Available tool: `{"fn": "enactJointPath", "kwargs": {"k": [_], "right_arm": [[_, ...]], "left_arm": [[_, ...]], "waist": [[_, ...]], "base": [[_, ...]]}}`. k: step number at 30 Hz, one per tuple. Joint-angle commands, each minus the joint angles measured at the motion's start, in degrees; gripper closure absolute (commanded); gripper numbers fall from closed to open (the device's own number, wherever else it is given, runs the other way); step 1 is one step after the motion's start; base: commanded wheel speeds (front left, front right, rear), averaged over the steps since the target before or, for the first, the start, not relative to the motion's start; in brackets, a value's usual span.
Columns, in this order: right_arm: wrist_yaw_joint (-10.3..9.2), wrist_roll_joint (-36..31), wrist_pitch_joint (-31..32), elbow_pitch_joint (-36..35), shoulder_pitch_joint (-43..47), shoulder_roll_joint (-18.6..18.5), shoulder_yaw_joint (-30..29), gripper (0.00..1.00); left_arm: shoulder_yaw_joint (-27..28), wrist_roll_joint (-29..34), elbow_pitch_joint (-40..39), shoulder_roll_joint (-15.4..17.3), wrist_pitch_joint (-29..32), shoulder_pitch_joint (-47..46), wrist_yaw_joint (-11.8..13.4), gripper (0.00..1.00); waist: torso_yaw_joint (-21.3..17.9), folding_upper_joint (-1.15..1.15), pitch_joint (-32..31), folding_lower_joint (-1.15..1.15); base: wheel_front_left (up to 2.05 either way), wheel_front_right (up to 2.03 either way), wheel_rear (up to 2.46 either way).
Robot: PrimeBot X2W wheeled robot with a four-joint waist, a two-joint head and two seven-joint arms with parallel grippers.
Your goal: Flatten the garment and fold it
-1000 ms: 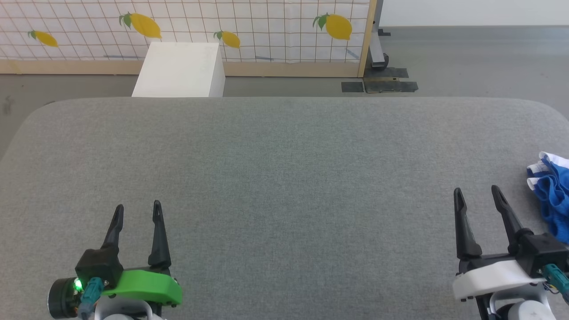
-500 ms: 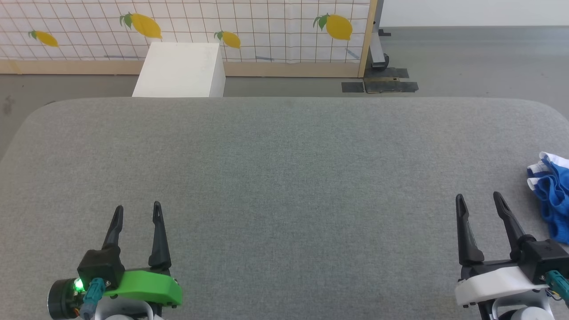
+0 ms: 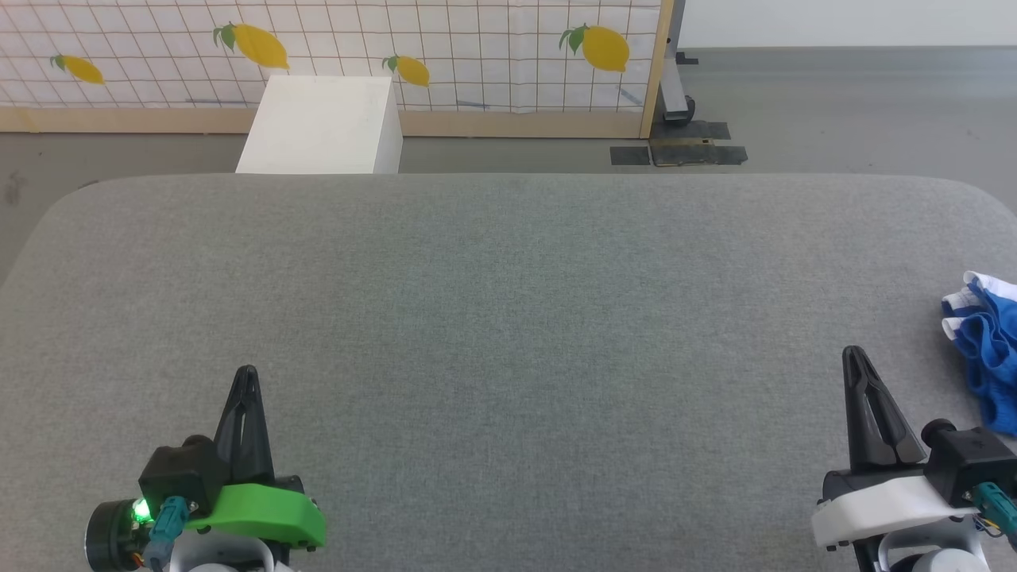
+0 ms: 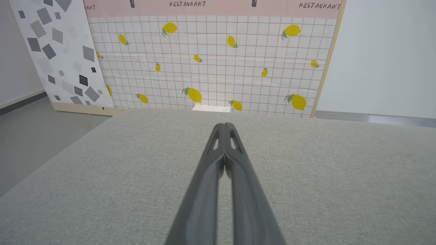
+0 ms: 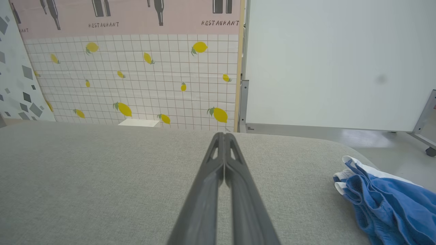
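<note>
The garment [image 3: 985, 349], bright blue with white trim, lies crumpled at the right edge of the grey table [image 3: 508, 302], partly cut off by the head view's border. In the right wrist view the garment [image 5: 385, 204] sits bunched to the right of my fingers. My right gripper [image 3: 854, 353] is shut and empty, a short way left of the garment and apart from it; its tips meet [image 5: 223, 136]. My left gripper [image 3: 246, 372] is shut and empty at the table's near left, its tips [image 4: 224, 126] pressed together.
A white box [image 3: 322, 123] stands on the floor beyond the table's far edge. Behind it is a lemon-print panel [image 3: 334, 48] with a wooden frame. A metal stand base [image 3: 679, 147] sits on the floor at the back right.
Both grippers have shut; their fingers stood apart in the earlier frames. The right gripper also drew back slightly toward me. The garment has not moved.
</note>
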Motion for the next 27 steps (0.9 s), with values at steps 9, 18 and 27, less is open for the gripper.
{"fn": "enactJointPath", "kwargs": {"k": [9,18,27], "right_arm": [[-0.01,-0.2,1.25,-0.49,-0.13,0.01,0.57,1.0],[-0.02,-0.32,2.27,-0.81,-0.22,0.02,1.01,1.0],[-0.02,-0.45,3.32,-1.14,-0.3,0.03,1.47,1.0]], "left_arm": [[-0.44,0.54,-0.48,-0.02,1.25,-0.02,0.14,1.0],[-0.76,0.88,-0.79,-0.03,2.27,-0.04,0.22,1.0],[-1.09,1.23,-1.1,-0.05,3.33,-0.05,0.31,1.0]], "waist": [[-0.04,0.0,-0.13,0.0],[-0.07,0.0,-0.24,0.0],[-0.11,0.0,-0.36,0.0]], "base": [[0.0,0.0,0.0],[0.0,0.0,0.0],[0.0,0.0,0.0]]}}
